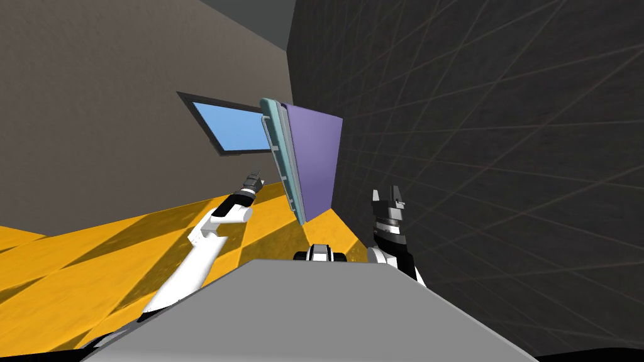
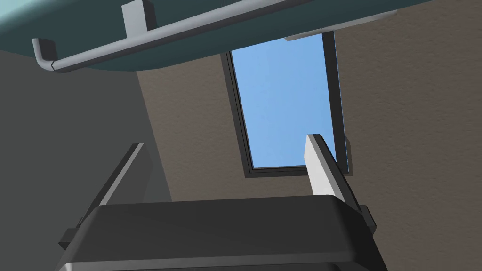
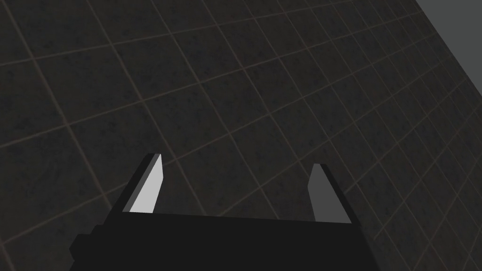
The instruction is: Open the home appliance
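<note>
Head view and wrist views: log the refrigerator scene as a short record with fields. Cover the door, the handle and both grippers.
appliance: refrigerator, purple side, standing by the dark tiled wall
door: teal door, looks shut against the body
handle: grey bar handle running along the door, not gripped
left gripper: left gripper open, empty, near the handle but apart from it
right gripper: right gripper open, empty, facing the dark tiled wall
background: window beyond the door
</note>
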Controlling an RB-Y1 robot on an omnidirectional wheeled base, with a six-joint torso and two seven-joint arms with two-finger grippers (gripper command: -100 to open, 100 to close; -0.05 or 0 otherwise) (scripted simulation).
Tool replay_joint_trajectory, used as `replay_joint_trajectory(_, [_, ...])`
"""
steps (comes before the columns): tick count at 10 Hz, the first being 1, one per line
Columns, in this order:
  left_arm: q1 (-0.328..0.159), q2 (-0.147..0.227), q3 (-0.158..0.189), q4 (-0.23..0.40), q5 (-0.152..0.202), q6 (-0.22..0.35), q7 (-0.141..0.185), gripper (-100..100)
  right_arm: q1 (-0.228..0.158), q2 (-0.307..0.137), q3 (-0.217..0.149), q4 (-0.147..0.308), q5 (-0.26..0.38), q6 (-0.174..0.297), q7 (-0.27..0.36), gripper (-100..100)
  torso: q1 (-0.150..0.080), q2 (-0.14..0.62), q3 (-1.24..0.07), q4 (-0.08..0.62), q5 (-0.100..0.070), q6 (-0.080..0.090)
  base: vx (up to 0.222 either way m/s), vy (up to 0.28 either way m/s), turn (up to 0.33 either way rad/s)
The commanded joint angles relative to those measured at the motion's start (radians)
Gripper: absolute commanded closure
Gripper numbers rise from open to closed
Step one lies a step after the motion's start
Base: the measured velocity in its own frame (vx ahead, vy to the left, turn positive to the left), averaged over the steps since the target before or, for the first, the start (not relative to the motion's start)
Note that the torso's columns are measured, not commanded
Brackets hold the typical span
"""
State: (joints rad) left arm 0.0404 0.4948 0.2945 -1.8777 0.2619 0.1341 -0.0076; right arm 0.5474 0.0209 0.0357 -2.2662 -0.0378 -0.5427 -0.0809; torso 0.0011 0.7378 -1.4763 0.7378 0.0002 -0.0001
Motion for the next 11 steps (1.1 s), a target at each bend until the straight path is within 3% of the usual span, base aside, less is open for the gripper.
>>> replay_joint_trajectory(1, [-0.071, 0.068, 0.044, 0.077, 0.029, 0.068, 0.019, -100, 0.000, 0.000, 0.000, 0.000, 0.000, 0.000, 0.000, 0, -0.001, 0.001, 0.001, 0.000, 0.000, 0.000, 0.127, -0.184, -0.012])
replay_joint_trajectory(2, [-0.103, 0.097, 0.063, 0.106, 0.040, 0.101, 0.025, -100, 0.000, 0.000, 0.000, 0.000, 0.000, 0.000, 0.000, 0, -0.005, -0.001, 0.000, 0.000, -0.001, 0.000, 0.126, -0.209, -0.004])
replay_joint_trajectory(3, [-0.103, 0.097, 0.063, 0.111, 0.040, 0.114, 0.025, -100, 0.000, 0.000, 0.000, 0.000, 0.000, 0.000, 0.000, 0, -0.005, -0.001, 0.000, 0.000, -0.001, 0.000, 0.084, -0.135, 0.000])
replay_joint_trajectory(5, [-0.166, 0.156, 0.100, 0.182, 0.062, 0.176, 0.038, -100, 0.000, 0.000, 0.000, 0.000, 0.000, 0.000, 0.000, 0, 0.003, 0.001, 0.001, 0.001, 0.001, 0.000, 0.099, -0.124, -0.010])
replay_joint_trajectory(6, [-0.166, 0.156, 0.100, 0.183, 0.062, 0.185, 0.038, -100, 0.000, 0.000, 0.000, 0.000, 0.000, 0.000, 0.000, 0, -0.001, 0.000, 0.000, 0.000, 0.000, 0.000, 0.083, -0.131, 0.001])
replay_joint_trajectory(8, [-0.227, 0.211, 0.135, 0.246, 0.083, 0.252, 0.051, -100, 0.000, 0.000, 0.000, 0.000, 0.000, 0.000, 0.000, 0, -0.001, 0.001, 0.001, 0.000, 0.000, 0.000, 0.107, -0.148, -0.008])
replay_joint_trajectory(11, [-0.257, 0.245, 0.153, 0.290, 0.093, 0.287, 0.057, -100, 0.000, 0.000, 0.000, 0.000, 0.000, 0.000, 0.000, 0, 0.001, 0.002, 0.001, 0.001, 0.001, 0.000, 0.069, -0.097, -0.002])
